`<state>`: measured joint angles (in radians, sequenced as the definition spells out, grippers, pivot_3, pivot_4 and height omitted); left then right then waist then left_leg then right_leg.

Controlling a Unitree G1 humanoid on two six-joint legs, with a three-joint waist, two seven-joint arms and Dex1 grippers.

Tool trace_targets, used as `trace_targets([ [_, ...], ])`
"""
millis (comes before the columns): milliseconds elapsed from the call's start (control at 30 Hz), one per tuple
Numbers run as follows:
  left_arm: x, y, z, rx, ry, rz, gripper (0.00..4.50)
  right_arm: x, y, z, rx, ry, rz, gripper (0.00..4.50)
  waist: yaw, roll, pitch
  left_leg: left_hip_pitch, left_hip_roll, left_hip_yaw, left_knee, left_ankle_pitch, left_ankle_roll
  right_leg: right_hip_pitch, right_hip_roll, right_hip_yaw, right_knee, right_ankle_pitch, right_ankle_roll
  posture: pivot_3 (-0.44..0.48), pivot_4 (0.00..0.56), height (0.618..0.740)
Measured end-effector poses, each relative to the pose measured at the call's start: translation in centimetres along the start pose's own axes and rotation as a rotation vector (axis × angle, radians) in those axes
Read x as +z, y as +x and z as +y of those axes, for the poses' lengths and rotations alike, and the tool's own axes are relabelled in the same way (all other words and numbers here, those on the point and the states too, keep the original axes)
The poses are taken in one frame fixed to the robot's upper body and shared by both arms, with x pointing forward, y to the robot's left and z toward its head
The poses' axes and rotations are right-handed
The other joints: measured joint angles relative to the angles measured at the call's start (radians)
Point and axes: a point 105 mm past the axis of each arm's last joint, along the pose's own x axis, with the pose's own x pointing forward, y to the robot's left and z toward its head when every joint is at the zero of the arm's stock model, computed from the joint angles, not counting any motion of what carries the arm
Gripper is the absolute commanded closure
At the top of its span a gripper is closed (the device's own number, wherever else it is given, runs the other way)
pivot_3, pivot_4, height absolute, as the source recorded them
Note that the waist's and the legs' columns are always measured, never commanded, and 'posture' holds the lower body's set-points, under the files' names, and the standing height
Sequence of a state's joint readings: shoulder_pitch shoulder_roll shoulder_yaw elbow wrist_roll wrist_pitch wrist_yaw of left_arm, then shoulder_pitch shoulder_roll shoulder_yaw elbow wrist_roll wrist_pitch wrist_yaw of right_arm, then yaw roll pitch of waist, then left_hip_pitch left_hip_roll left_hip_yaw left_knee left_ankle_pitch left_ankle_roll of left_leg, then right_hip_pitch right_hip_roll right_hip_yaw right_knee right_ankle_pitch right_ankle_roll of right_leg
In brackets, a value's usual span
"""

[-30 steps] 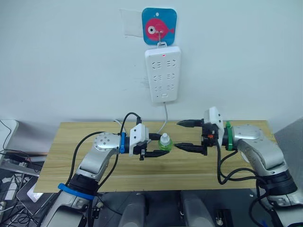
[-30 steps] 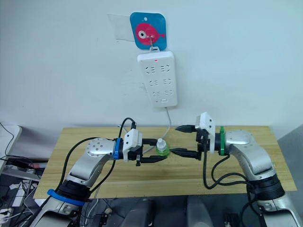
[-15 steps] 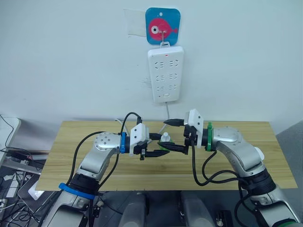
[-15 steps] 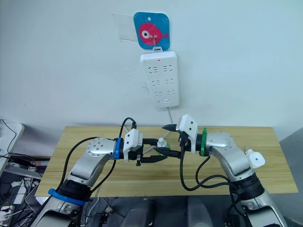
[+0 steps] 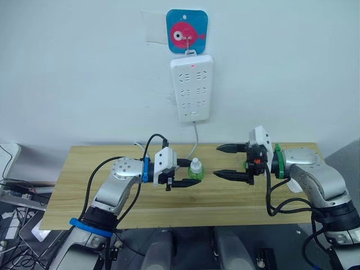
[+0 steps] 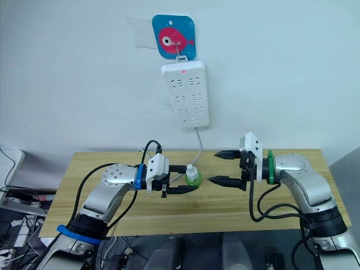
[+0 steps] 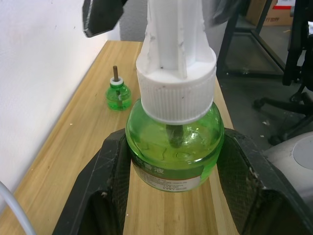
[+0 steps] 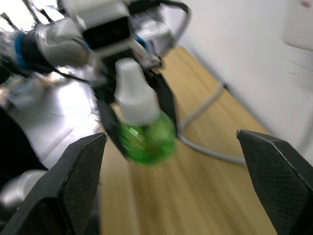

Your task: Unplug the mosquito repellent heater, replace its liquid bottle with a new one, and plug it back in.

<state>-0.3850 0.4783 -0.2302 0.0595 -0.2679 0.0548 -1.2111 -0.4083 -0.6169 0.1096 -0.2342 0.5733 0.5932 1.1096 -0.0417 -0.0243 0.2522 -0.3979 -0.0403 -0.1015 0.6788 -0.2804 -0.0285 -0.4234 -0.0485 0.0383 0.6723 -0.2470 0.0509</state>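
My left gripper (image 5: 190,173) is shut on a green liquid bottle (image 5: 195,169) with a white cap, held upright well above the wooden table (image 5: 112,208). In the left wrist view its black fingers (image 7: 110,171) press both sides of the bottle (image 7: 174,147). My right gripper (image 5: 217,161) stands open a short way to the bottle's right, jaws wide and pointing at it, touching nothing. The right wrist view shows the capped bottle (image 8: 142,122) ahead of the spread fingers (image 8: 73,186). A second small green bottle (image 7: 118,95), uncapped with a bare wick, stands on the table. The mosquito repellent heater is hidden.
A white power strip (image 5: 192,88) hangs on the wall from a blue fish hook (image 5: 187,31), its red light on and no plug in its sockets. Its grey cable (image 5: 196,140) drops to the table behind the bottle.
Half a second ago my right gripper was reaching around the bottle's cap; it has drawn back to the right, still open. The cap stays on and the left gripper holds still.
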Motion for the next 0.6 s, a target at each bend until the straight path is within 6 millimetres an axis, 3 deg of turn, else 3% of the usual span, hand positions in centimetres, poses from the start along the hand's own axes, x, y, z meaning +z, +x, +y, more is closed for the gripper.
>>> trace_targets([
  [100, 0.0, 0.0, 0.0, 0.0, 0.0, 0.0, 2.31, 0.8, 1.0, 0.9, 0.033, 0.012, -0.034, 1.29, 0.003, 0.0, 0.0, 0.0, -0.001, 0.0, 0.0, 0.0, 0.0, 0.0, 0.0, 0.0, 0.0, 0.0, 0.0, -0.03, 0.212, 0.74],
  [600, 0.0, 0.0, 0.0, 0.0, 0.0, 0.0, 2.31, 1.0, 3.9, 0.9, 0.044, 0.003, -0.051, 1.29, 0.008, 0.0, 0.0, 0.0, -0.001, 0.0, 0.0, 0.0, 0.0, 0.0, 0.0, 0.0, 0.0, 0.0, 0.0, -0.027, 0.218, 0.74],
])
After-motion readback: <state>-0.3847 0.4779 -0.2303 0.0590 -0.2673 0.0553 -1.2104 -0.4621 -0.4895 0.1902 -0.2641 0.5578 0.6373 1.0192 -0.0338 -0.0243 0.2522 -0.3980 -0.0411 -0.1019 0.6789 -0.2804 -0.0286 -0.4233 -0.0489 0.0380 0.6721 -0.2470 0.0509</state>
